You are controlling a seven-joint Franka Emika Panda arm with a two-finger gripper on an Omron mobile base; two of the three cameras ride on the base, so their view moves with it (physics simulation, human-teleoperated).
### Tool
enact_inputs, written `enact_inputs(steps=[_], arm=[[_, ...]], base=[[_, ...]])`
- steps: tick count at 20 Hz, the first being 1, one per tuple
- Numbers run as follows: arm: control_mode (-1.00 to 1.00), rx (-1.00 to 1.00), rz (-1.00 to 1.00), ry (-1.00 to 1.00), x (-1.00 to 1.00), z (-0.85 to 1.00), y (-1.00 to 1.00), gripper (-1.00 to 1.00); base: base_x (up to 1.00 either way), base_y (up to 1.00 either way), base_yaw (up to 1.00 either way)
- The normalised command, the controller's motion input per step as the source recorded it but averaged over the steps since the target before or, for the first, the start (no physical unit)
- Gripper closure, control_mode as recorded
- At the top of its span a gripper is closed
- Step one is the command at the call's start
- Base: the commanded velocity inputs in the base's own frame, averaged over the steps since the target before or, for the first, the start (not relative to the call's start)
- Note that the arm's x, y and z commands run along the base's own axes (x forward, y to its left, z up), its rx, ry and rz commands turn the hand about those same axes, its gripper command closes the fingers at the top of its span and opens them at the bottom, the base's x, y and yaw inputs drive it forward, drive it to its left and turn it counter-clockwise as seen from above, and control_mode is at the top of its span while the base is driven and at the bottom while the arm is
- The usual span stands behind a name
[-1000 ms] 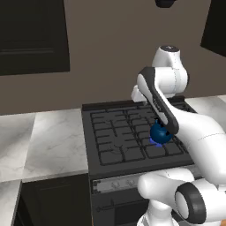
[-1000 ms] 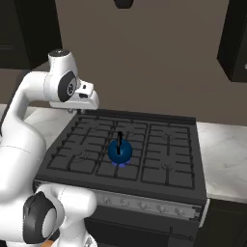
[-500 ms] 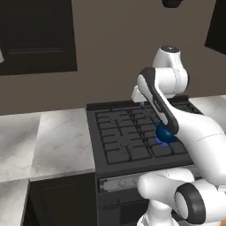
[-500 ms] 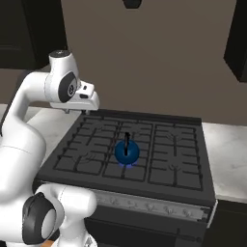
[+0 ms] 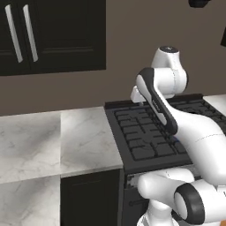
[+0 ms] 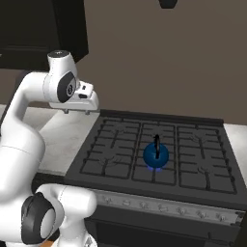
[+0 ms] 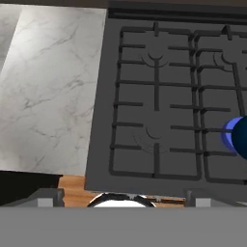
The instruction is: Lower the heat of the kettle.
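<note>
The kettle (image 6: 156,156) sits upright, handle arching front-to-back; the hand's (image 6: 87,103) opening cannot be told.

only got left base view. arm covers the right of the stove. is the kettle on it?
Observer: Yes. In the right base view the kettle sits on the front centre grate of the stove.
Operator: knobs?
Observer: A row of knobs runs along the stove's front panel, below the kettle.
Operator: gripper near them?
Observer: No. The gripper hangs high over the stove's front left part, apart from the kettle. I cannot tell whether its jaws are open.
</note>
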Motion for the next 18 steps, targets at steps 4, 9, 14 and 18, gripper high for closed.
enact_inputs(steps=[4, 9, 14, 18], arm=[[1.0, 0.0, 0.0, 0.0, 0.0, 0.0, 0.0, -1.0], [1.0, 0.0, 0.0, 0.0, 0.0, 0.0, 0.0, -1.0], [1.0, 0.0, 0.0, 0.0, 0.0, 0.0, 0.0, -1.0], [1.0, 0.0, 0.0, 0.0, 0.0, 0.0, 0.0, -1.0]], base=[[0.24, 0.21, -0.02], [0.46, 0.0, 0.0], [0.32, 0.0, 0.0], [0.0, 0.0, 0.0]])
